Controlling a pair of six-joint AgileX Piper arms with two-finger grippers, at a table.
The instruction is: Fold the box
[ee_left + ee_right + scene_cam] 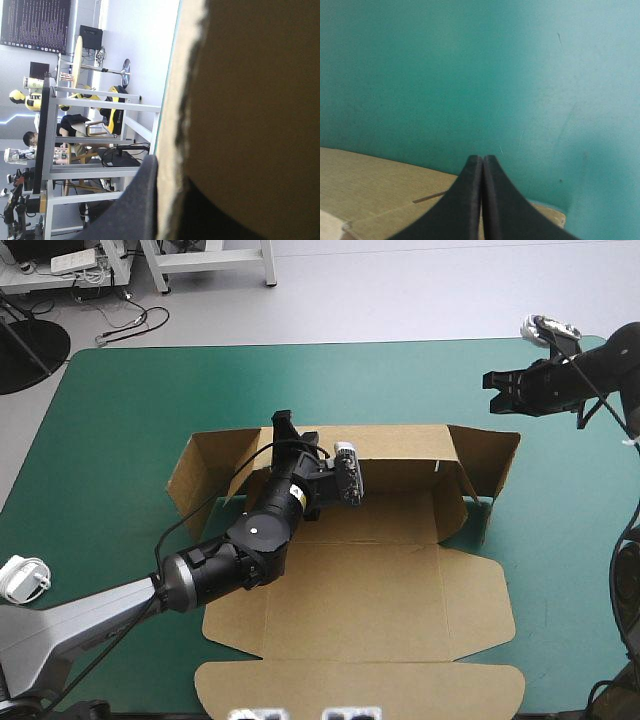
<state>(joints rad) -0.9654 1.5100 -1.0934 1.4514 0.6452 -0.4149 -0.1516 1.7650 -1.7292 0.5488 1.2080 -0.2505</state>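
Left tool (284, 423): clamped on the top edge of the box's (380, 590) rear wall (400, 455), toward that wall's left end. In the left wrist view both black fingers show, one on each side of the brown board.

Right tool (495, 390): clenched on nothing, its fingers meeting in a point. It hovers over the desk (120, 420) beyond the box's right end flap (490, 465) and is clear of it.

The box lies mid-desk. Its rear wall and both end flaps are raised, and its near panels lie flat.

Step in hand, as judged: holding the rear wall upright. For the next move, you should hold that wall steady while the right tool swings the right end flap inward for tucking.
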